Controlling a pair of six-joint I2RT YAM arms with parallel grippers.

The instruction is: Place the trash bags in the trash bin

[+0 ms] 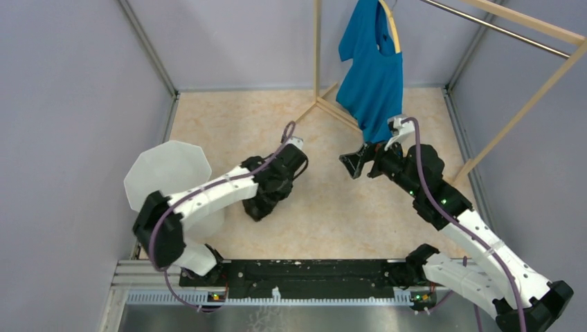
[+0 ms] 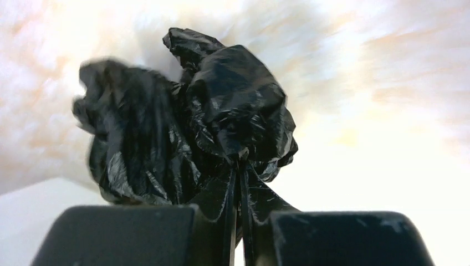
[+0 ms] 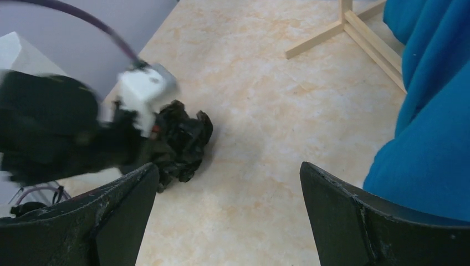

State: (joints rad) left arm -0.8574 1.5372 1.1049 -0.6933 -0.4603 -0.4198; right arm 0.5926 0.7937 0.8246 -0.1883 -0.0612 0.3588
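The crinkled glossy black trash bag (image 2: 210,122) hangs bunched from my left gripper (image 2: 238,221), whose jaws are shut on a fold of it. In the top view the left gripper (image 1: 268,190) holds the bag (image 1: 257,207) low over the beige floor mid-table, to the right of the white faceted trash bin (image 1: 166,173). The right wrist view shows the bag (image 3: 185,138) under the left wrist, just above the floor. My right gripper (image 1: 356,162) is open and empty, apart from the bag to its left, its fingers (image 3: 343,210) spread wide.
A blue T-shirt (image 1: 374,76) hangs on a wooden rack (image 1: 318,62) at the back right, close behind my right gripper; it fills the right edge of the right wrist view (image 3: 432,138). Grey walls enclose the floor on the left, back and right.
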